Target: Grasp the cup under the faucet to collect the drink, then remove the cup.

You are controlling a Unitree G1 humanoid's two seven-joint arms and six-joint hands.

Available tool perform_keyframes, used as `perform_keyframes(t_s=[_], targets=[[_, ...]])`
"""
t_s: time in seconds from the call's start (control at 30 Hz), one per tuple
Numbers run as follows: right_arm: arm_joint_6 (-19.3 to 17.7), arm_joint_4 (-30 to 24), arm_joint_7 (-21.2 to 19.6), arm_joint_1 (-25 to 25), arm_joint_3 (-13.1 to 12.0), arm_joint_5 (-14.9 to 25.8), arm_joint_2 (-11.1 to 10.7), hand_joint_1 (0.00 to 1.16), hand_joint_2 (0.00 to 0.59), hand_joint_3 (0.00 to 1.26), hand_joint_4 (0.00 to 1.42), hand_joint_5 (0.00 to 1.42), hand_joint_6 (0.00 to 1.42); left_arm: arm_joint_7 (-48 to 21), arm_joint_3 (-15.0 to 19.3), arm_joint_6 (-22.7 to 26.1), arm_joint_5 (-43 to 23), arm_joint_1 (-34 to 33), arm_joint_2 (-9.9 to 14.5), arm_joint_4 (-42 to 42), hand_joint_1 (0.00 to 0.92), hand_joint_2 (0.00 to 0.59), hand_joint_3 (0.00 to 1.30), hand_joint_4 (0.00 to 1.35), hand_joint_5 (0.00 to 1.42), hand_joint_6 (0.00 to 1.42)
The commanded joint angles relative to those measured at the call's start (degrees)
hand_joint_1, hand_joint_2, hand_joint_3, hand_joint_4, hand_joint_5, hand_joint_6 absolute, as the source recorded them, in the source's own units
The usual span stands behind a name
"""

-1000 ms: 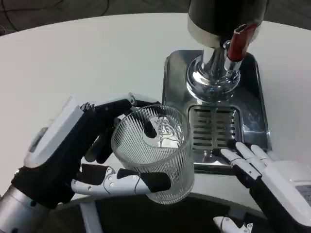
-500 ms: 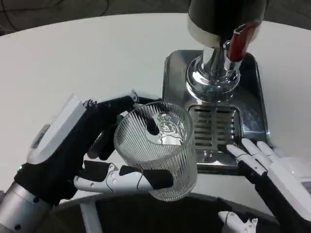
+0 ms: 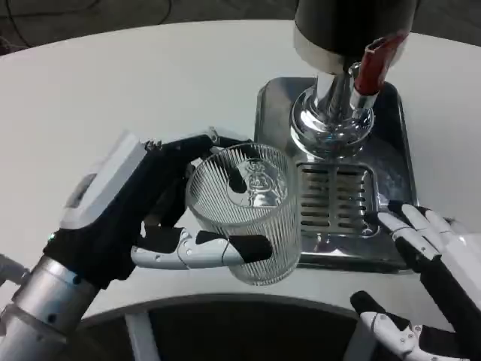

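My left hand (image 3: 131, 207) grips a clear ribbed glass cup (image 3: 244, 210), thumb across its near side and fingers around the far rim. The cup is tilted a little and hangs over the table's front edge, just left of the drip grille (image 3: 334, 197). The dispenser's chrome column (image 3: 331, 113) stands on the steel tray (image 3: 267, 113), with the red tap lever (image 3: 373, 64) above the grille. My right hand (image 3: 436, 259) hovers open by the tray's near right corner, fingertips clear of the tray edge, nothing in it.
White round table (image 3: 113, 90) spreads to the left and behind. The table's front edge curves below the cup, with dark floor beneath it.
My left hand has carried the cup to the right, closer to the tray. The right hand has moved to the right and slightly back by the tray's corner.
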Motion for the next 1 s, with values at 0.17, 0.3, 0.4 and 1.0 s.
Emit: perform_keyframes(t_s=[0.17, 0.3, 0.4, 1.0], targets=[[0.17, 0.19, -1.54, 0.74, -3.51, 1.82, 0.02, 0.32, 0.398, 0.10, 0.00, 0.00, 0.00, 4.09, -3.35, -1.04, 4.78, -6.78, -1.64, 8.17, 0.491, 0.050, 1.04, 1.17, 1.35, 1.42], [0.00, 0.35, -1.98, 1.06, -5.43, 3.33, -0.30, 0.32, 0.398, 0.10, 0.00, 0.00, 0.00, 6.31, -4.98, -1.28, 7.47, -9.72, -2.57, 12.12, 0.491, 0.049, 1.05, 1.17, 1.35, 1.42], [-0.19, 0.10, -2.31, 1.22, -6.72, 4.61, -0.36, 0.32, 0.398, 0.10, 0.00, 0.00, 0.00, 8.47, -6.45, -1.49, 9.68, -12.02, -3.47, 15.36, 0.491, 0.049, 1.05, 1.17, 1.35, 1.42], [-1.37, -0.75, -4.69, 3.14, -9.80, 9.03, -0.36, 0.31, 0.413, 0.10, 0.00, 0.00, 0.00, 21.45, -13.66, -2.05, 18.02, -23.81, -8.05, 33.03, 0.491, 0.048, 1.04, 1.17, 1.35, 1.42]])
